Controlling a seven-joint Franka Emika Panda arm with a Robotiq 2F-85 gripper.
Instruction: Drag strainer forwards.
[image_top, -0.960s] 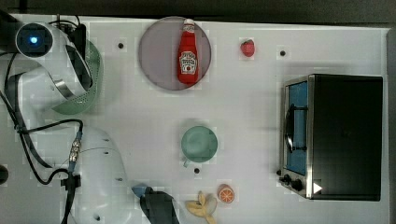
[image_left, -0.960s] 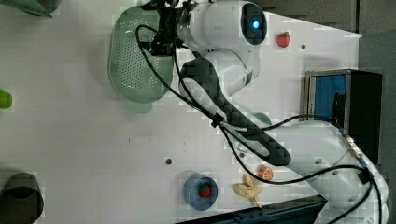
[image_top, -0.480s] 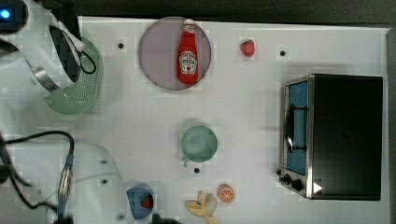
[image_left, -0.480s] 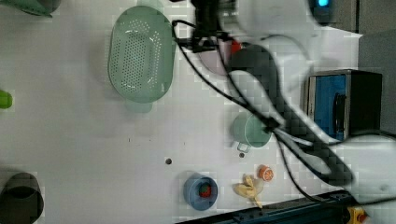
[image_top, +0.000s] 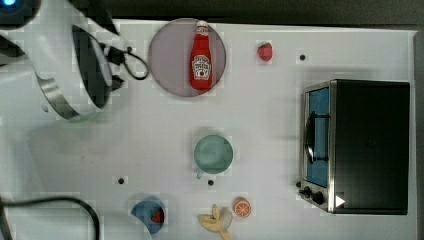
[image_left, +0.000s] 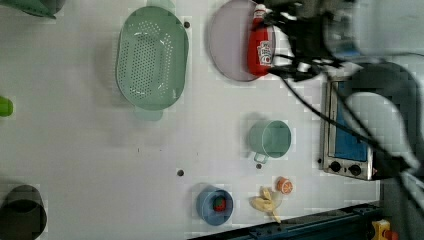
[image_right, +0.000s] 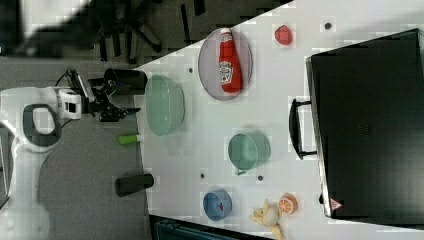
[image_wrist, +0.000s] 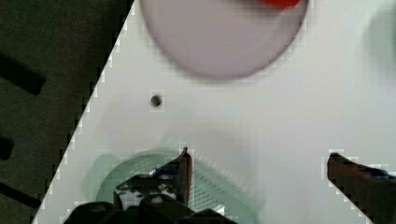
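On my left view, working from the left edge, I see a small bright green item (image_left: 5, 106) at the table's border and a dark cup (image_left: 22, 214) in the lower corner, then the strainer (image_left: 152, 65), a pale mint oval bowl dotted with tiny holes, sitting on the white table (image_left: 100, 160) near the left view's top. Just to its right lies the grey-lilac plate (image_left: 230, 45) with the red ketchup bottle (image_left: 259, 47) lying on its far side. Lower down I have the blue bowl (image_left: 214, 204), the teal cup (image_left: 270, 139) with its handle, the banana peel (image_left: 266, 201) and the orange slice (image_left: 284, 185), and at the right the toaster oven (image_left: 350, 135), partly crossed by the blurred arm and its cables. In the right view the gripper (image_right: 127, 110) hangs off the table's edge, just beside the strainer's (image_right: 164, 104) rim and apart from it. My wrist camera shows the fingers (image_wrist: 184, 170) spread wide with nothing between them, one of them over the strainer's (image_wrist: 215, 191) perforated patch, the plate (image_wrist: 224, 37) beyond. From the top view I can pick out a strawberry (image_top: 265, 51) near the table's far edge, right of the plate (image_top: 170, 60).
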